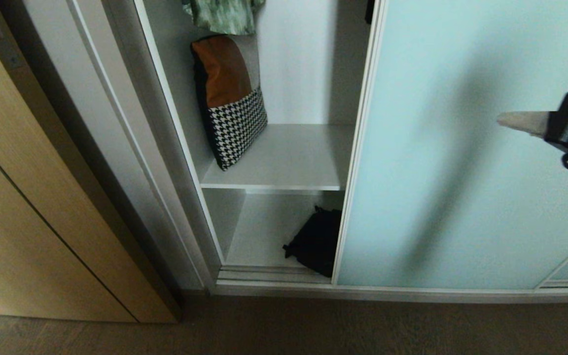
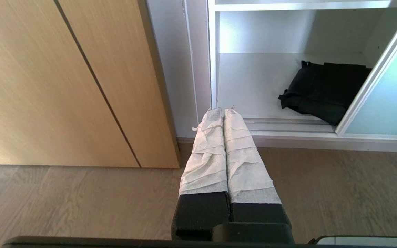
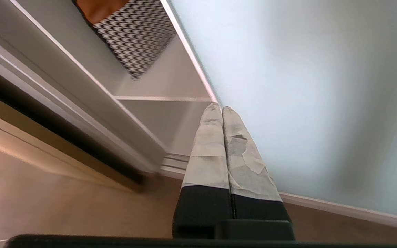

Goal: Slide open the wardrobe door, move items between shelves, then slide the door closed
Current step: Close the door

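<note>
The pale aqua sliding wardrobe door (image 1: 461,148) covers the right side of the wardrobe, and the left bay stands uncovered. A black fabric bag (image 1: 316,241) lies on the bottom shelf (image 1: 259,231), partly behind the door's silver edge. It also shows in the left wrist view as the black bag (image 2: 326,89). My right gripper (image 1: 503,120) is raised in front of the door at the right, shut and empty. In its own view the right gripper (image 3: 218,106) points toward the edge of the door (image 3: 305,86). My left gripper (image 2: 223,109) hangs low over the floor, shut and empty.
A brown-and-houndstooth cushion (image 1: 230,98) leans on the upper shelf (image 1: 289,162), with a green patterned garment (image 1: 222,15) hanging above it. A light wood-grain door (image 1: 42,197) stands at the left. Brown wood floor (image 1: 313,325) runs along the front.
</note>
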{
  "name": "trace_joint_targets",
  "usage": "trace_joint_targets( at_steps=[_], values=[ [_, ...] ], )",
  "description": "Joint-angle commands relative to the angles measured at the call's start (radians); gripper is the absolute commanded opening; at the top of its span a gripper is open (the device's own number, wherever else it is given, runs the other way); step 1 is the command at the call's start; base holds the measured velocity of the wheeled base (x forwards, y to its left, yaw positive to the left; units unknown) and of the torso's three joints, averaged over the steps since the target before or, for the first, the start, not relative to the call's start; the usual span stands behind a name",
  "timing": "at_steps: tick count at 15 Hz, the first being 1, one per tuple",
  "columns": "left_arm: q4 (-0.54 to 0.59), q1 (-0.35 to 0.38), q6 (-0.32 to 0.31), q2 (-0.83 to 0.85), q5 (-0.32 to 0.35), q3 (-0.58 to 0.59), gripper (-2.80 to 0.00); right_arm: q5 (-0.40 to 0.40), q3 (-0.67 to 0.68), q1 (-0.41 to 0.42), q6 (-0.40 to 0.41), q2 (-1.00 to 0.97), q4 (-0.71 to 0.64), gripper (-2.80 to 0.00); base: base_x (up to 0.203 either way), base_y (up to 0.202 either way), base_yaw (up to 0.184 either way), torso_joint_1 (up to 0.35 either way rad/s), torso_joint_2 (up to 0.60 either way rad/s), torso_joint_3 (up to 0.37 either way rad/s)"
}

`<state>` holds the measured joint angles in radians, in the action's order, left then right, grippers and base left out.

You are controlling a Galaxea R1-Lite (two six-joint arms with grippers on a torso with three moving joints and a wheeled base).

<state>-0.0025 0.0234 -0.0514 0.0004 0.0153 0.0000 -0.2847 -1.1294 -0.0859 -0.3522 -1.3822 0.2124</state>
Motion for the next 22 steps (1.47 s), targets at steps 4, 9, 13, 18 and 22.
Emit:
trace_joint_targets(
  at_steps=[4,9,13,18,22],
  values=[
    [-0.001,0.000,-0.001,0.003,0.000,0.000,-2.80,0.061,-0.218,-0.182,-0.051,-0.424,0.176,-2.80,0.000,0.000,0.000,0.000,0.00,0.000],
    [-0.001,0.000,-0.001,0.004,0.000,0.000,-2.80,0.085,-0.345,-0.226,-0.113,-0.560,0.195,-2.80,0.000,0.000,0.000,0.000,0.00,0.000],
    [-0.001,0.001,-0.001,0.004,0.000,0.000,-2.80,0.117,-0.447,-0.227,-0.116,-0.652,0.193,-2.80,0.000,0.000,0.000,0.000,0.00,0.000],
    [-0.001,0.000,-0.001,0.003,0.000,0.000,-2.80,0.178,-0.552,-0.219,-0.111,-0.735,0.188,-2.80,0.000,0.000,0.000,0.000,0.00,0.000],
    [-0.001,0.000,-0.001,0.004,0.000,0.000,-2.80,0.182,-0.583,-0.215,-0.108,-0.744,0.188,-2.80,0.000,0.000,0.000,0.000,0.00,0.000]
  ],
)
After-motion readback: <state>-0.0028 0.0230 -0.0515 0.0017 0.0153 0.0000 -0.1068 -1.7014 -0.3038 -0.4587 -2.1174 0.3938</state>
